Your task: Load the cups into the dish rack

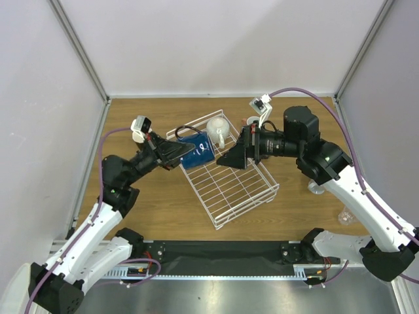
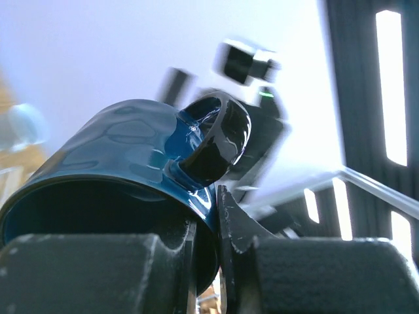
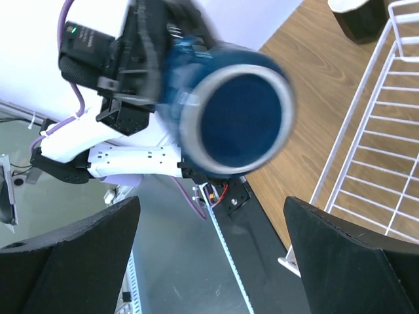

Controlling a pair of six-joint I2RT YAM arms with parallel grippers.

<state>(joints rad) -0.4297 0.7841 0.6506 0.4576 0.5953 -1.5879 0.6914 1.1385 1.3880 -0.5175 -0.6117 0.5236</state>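
The left gripper (image 1: 178,153) is clamped on the blue mug (image 1: 197,152), pinching the wall at the rim between its fingers, just beside the handle (image 2: 216,145). The mug lies on its side in that grip with its base turned toward 3 o'clock. It is over the 10 o'clock edge of the rack (image 1: 230,190); whether it touches the wire I can't tell. Facing it from 3 o'clock, the right gripper (image 1: 229,159) hangs over the rack, jaws spread wide with nothing between them, near the mug's base but apart from it.

The job looks early on to me. One white mug (image 1: 218,129) sits in the rack's 12 o'clock corner, and I see no other mug in there. By my reckoning the blue one is next in, and it is not yet set down. A dark mug (image 1: 253,121) stands on the table (image 1: 150,209) just outside the rack at 1 o'clock, half hidden by the right arm. Two pale shapes beside that arm at 4 o'clock are too small to name.

The left arm reaches from its base at 7 o'clock toward 1 o'clock, its wrist roughly level. The right arm climbs from 5 o'clock, bends near 2 o'clock, and points its forearm back toward 9 o'clock.
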